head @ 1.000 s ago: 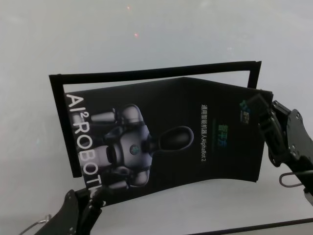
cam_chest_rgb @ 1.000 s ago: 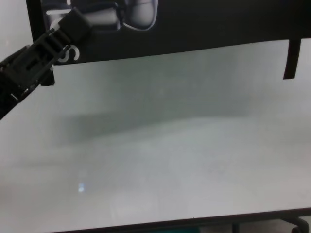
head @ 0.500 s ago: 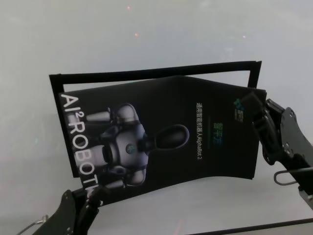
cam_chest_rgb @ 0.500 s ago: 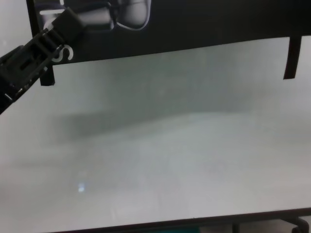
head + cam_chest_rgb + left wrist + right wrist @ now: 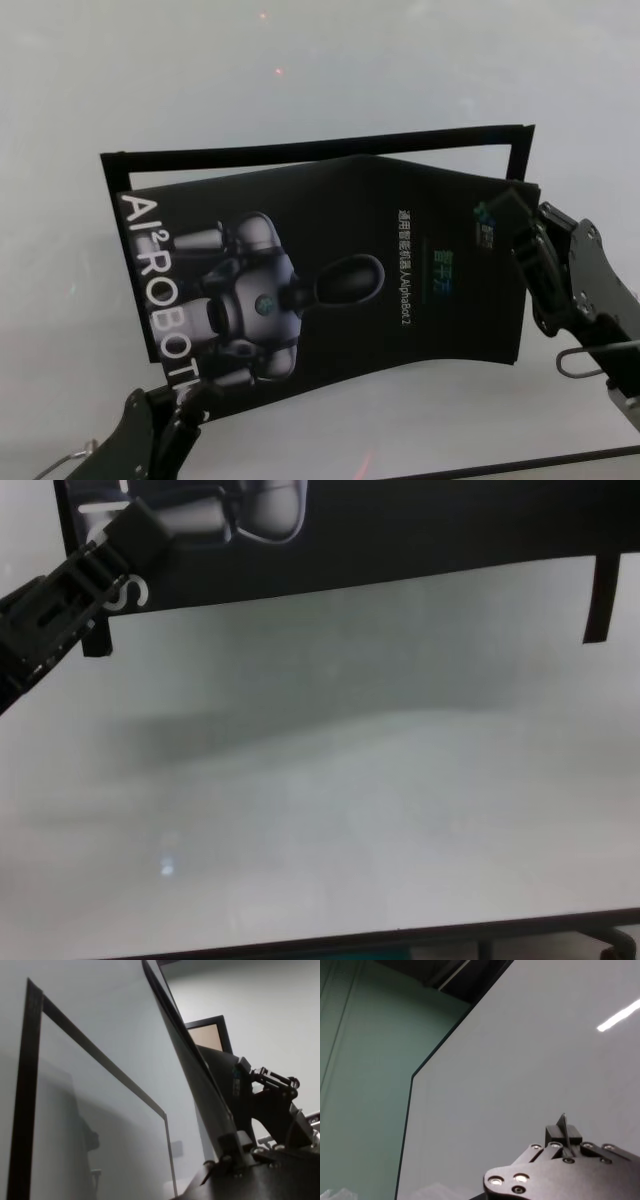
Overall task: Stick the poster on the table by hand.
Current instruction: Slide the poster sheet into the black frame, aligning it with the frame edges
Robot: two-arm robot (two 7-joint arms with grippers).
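Observation:
The poster (image 5: 330, 280), a black glossy sheet with a grey robot picture and white letters, hangs bowed just above the white table (image 5: 300, 70). My left gripper (image 5: 185, 398) is shut on its near left corner, below the letters. My right gripper (image 5: 522, 232) is shut on its right edge near the far corner. In the chest view the poster (image 5: 420, 525) fills the top, with the left gripper (image 5: 125, 542) pinching its corner. The left wrist view shows the poster (image 5: 192, 1067) edge-on. In the right wrist view a thin poster edge (image 5: 563, 1124) sits between the fingers.
Narrow black strips (image 5: 320, 148) form a rectangular outline on the table under and behind the poster. Its ends show in the chest view as a strip (image 5: 598, 600) at right and another strip (image 5: 95, 642) at left. The table's dark front edge (image 5: 400, 942) runs along the bottom.
Both grippers have carried the poster slightly to the left. The sheet bows about as much as before.

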